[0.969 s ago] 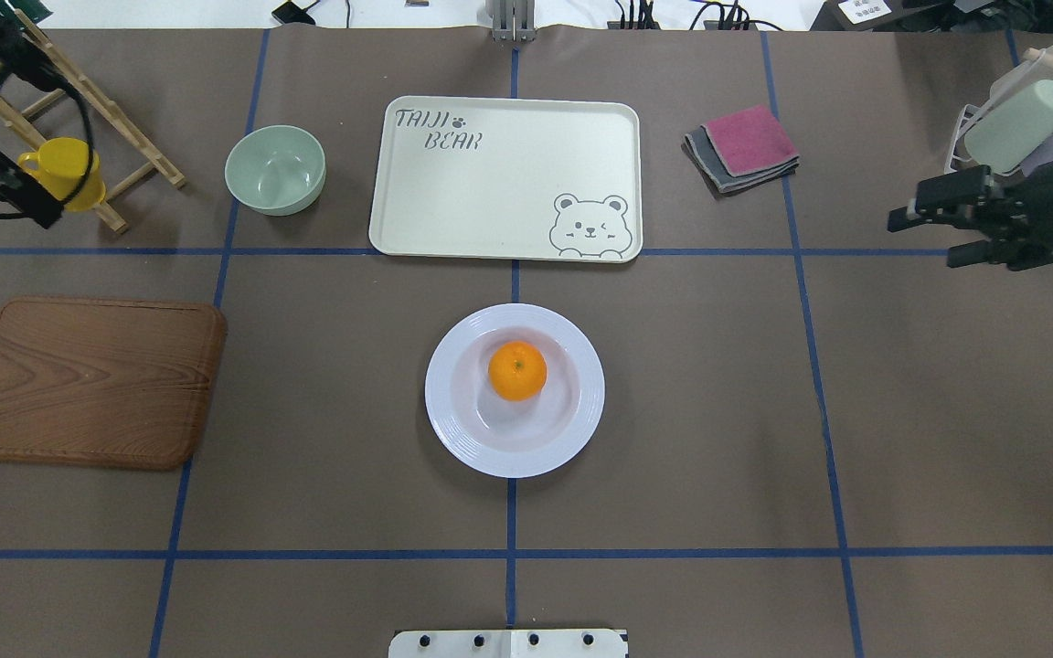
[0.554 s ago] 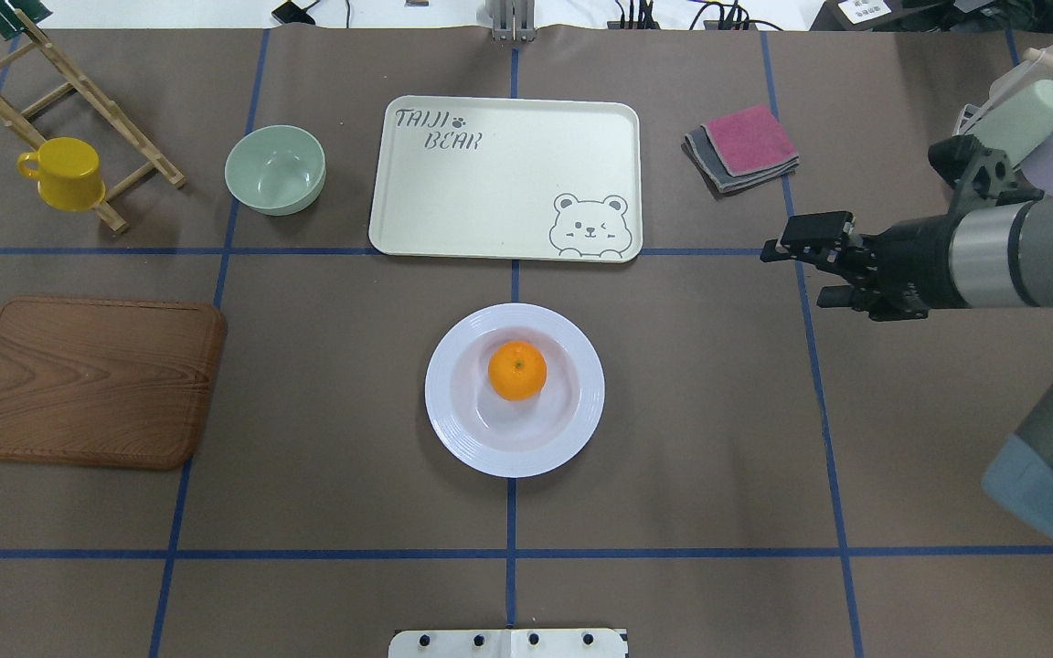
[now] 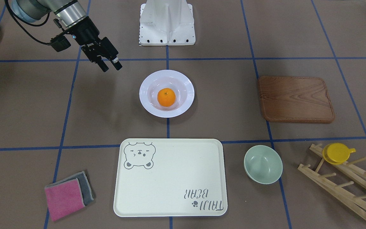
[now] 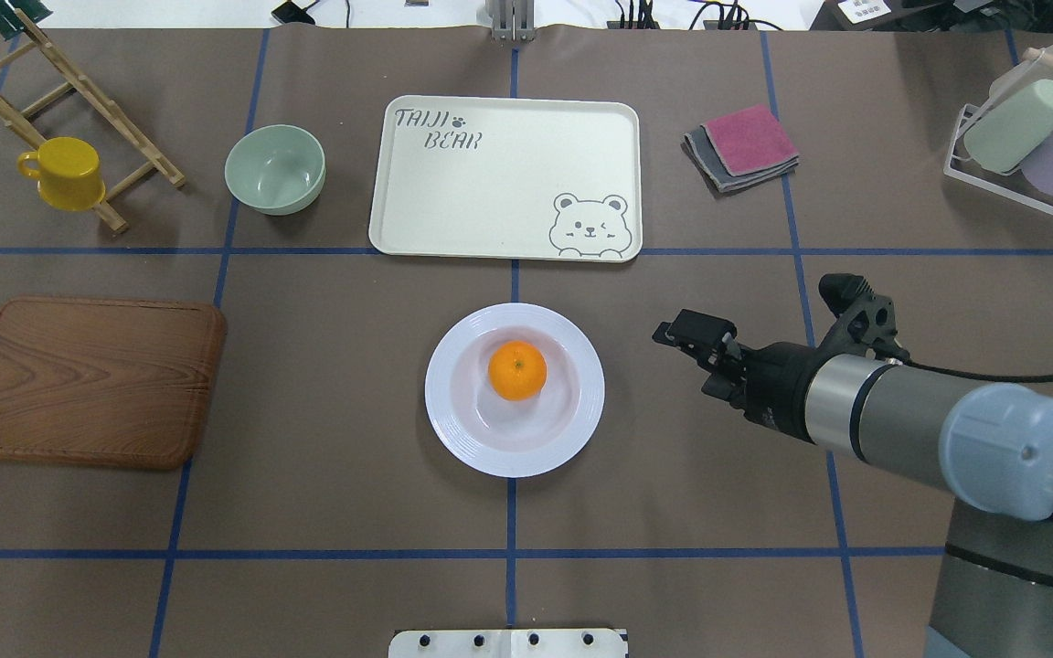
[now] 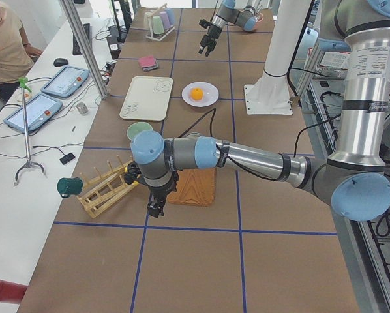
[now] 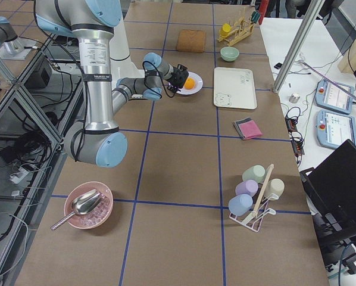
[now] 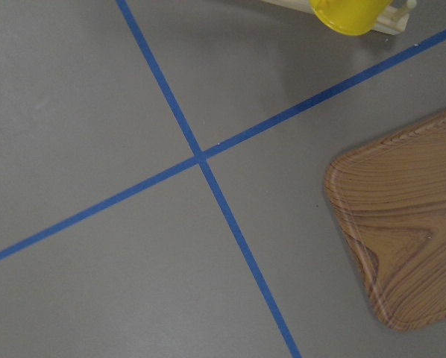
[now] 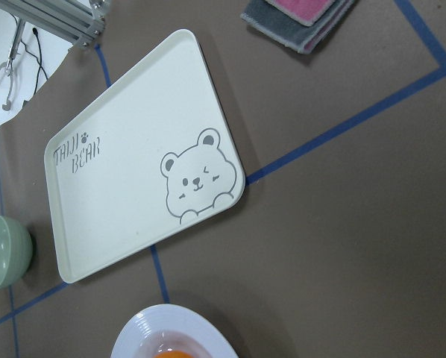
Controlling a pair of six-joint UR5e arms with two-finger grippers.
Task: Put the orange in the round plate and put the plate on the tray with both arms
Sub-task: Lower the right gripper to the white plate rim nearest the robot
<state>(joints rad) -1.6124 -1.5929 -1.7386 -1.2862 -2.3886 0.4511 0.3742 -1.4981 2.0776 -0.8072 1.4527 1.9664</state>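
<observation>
Orange (image 4: 517,370) sits in the middle of the plate (image 4: 581,429), which rests on the table (image 4: 325,512) on the robot's side of the tray (image 4: 453,210) and apart from it. Right gripper (image 3: 111,67) hovers beside the plate without touching it, its jaws parted and empty. Left gripper (image 5: 154,210) hangs over the table beside the board (image 4: 88,384); I cannot tell whether its jaws are parted or closed.

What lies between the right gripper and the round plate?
Nothing: only bare brown table cover lies between the right gripper and the round plate, clearest in the overhead view.
</observation>
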